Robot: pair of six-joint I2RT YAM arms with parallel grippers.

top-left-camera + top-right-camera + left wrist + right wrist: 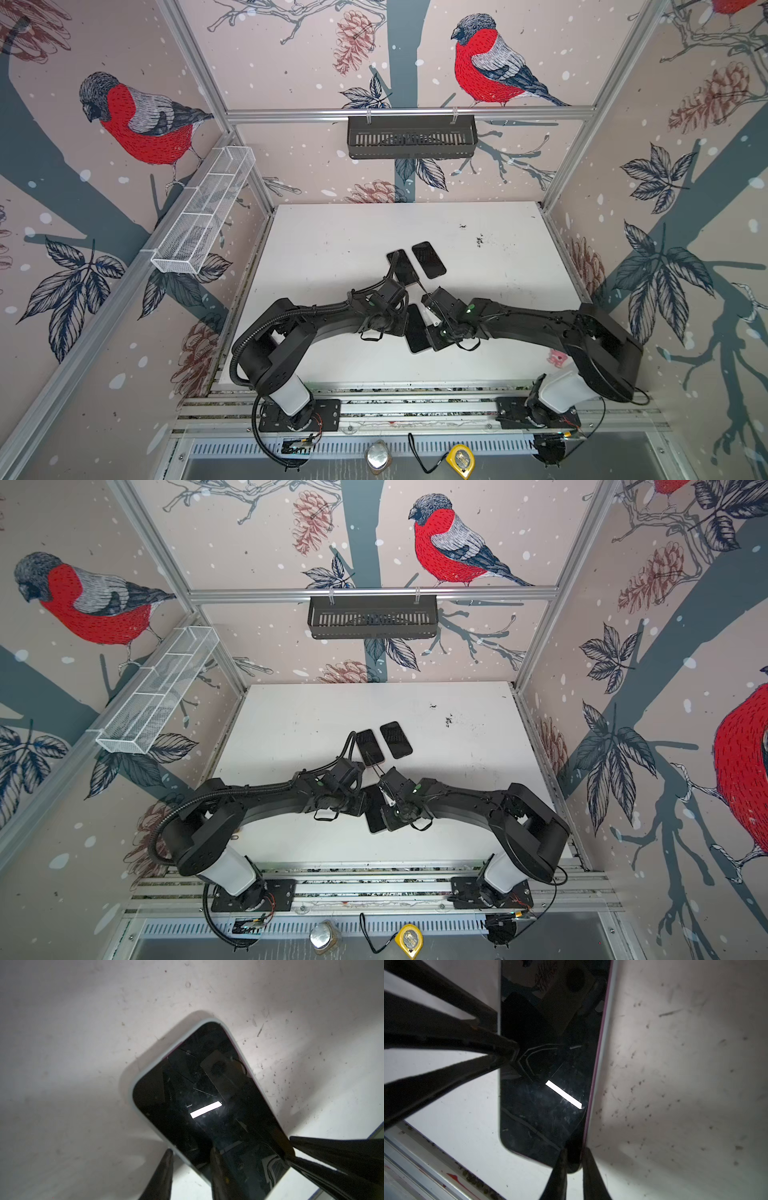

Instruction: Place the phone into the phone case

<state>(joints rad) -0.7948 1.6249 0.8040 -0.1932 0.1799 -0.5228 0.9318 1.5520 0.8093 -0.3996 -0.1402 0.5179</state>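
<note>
A phone (417, 340) with a cracked black screen lies between both arms on the middle of the white table (332, 249), also seen in the left wrist view (197, 1095). A pale rim (136, 1086) with a pink edge (593, 1084) runs round it; I cannot tell whether that is the phone case. My left gripper (192, 1150) is part open over one long edge, one finger on the screen. My right gripper (574, 1152) is shut on a corner at the opposite edge. Two more dark slabs (401, 266) (429, 259) lie flat side by side just behind.
A black slotted basket (411, 137) hangs on the back rail. On the left rail hangs a white mesh basket (203, 212). A small pink scrap (557, 357) lies by the right arm's base. A yellow tape measure (460, 459) sits below the table's front edge.
</note>
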